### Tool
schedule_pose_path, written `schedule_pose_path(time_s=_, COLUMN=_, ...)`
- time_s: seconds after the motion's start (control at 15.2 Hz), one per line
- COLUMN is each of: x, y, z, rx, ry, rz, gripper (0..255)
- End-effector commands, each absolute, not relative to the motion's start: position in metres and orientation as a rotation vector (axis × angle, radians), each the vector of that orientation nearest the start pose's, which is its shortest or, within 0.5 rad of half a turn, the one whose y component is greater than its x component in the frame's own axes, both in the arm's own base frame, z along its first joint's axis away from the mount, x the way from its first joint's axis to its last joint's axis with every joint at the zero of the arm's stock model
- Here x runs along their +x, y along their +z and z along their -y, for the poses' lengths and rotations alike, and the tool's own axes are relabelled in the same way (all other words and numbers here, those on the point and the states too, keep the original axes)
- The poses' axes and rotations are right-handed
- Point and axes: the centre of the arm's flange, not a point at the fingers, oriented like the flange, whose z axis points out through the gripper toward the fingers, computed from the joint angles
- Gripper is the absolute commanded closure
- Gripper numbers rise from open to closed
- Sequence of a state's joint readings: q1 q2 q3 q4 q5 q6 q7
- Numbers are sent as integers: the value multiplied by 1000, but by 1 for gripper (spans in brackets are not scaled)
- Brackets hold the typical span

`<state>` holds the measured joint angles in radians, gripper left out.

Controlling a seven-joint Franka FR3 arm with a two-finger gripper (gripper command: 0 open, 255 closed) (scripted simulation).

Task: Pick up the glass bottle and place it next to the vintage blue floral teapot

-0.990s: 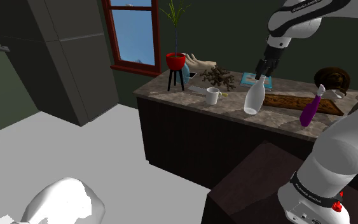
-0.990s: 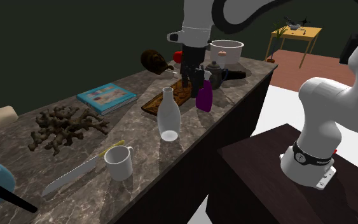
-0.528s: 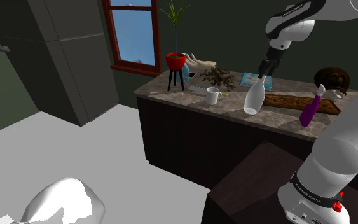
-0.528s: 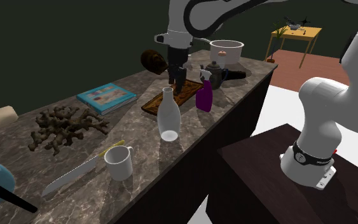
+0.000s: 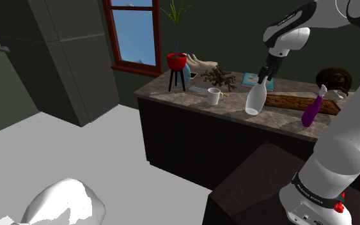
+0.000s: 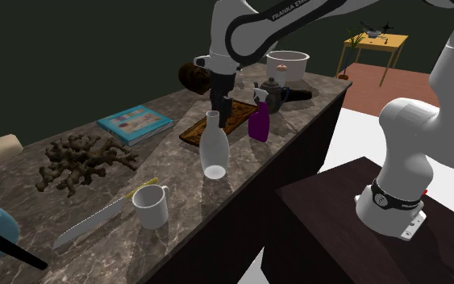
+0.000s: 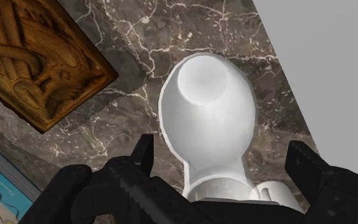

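The pale, see-through bottle (image 5: 255,100) stands upright on the marble counter (image 5: 236,110), near its front edge. My gripper (image 5: 263,77) hangs right over the bottle's neck, pointing down. From across, the gripper (image 6: 222,108) sits just behind and above the bottle (image 6: 213,150). Looking along the hand, the bottle (image 7: 206,108) lies between the two fingers of my gripper (image 7: 220,156); they stand wide apart and touch nothing. A blue rounded vessel (image 5: 187,70) sits far along the counter, half hidden by a red pot on a stand (image 5: 176,62).
Beside the bottle lie a carved wooden tray (image 6: 216,123) and a purple spray bottle (image 6: 258,121). A dark teapot (image 6: 272,95) and a white bowl (image 6: 287,63) stand further back. A white mug (image 6: 151,206), a knife (image 6: 96,223), a book (image 6: 135,122) and a brown tangle (image 6: 80,160) lie toward the blue vessel.
The gripper has travelled from over the wooden tray toward the bottle and now hangs over its neck. The bottle has not moved.
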<state>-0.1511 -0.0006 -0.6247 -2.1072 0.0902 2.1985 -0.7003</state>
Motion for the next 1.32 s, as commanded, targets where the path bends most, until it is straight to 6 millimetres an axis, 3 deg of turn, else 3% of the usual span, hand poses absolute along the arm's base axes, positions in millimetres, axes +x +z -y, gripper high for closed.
schedule_pose_path(time_s=0.0, x=397, y=421, z=385, rx=-3136, ry=-187, rz=-197, gripper=0)
schedule_pose_path(time_s=0.4, x=397, y=421, z=385, rx=-3136, ry=-187, rz=-197, gripper=0)
schedule_pose_path(time_s=0.46, x=397, y=421, z=385, rx=-3136, ry=-187, rz=-197, gripper=255)
schedule_pose_path(time_s=1.06, x=397, y=421, z=385, rx=-3136, ry=-187, rz=-197, gripper=255)
schedule_pose_path(time_s=1.25, x=397, y=437, z=385, rx=-3136, ry=-187, rz=-197, gripper=255)
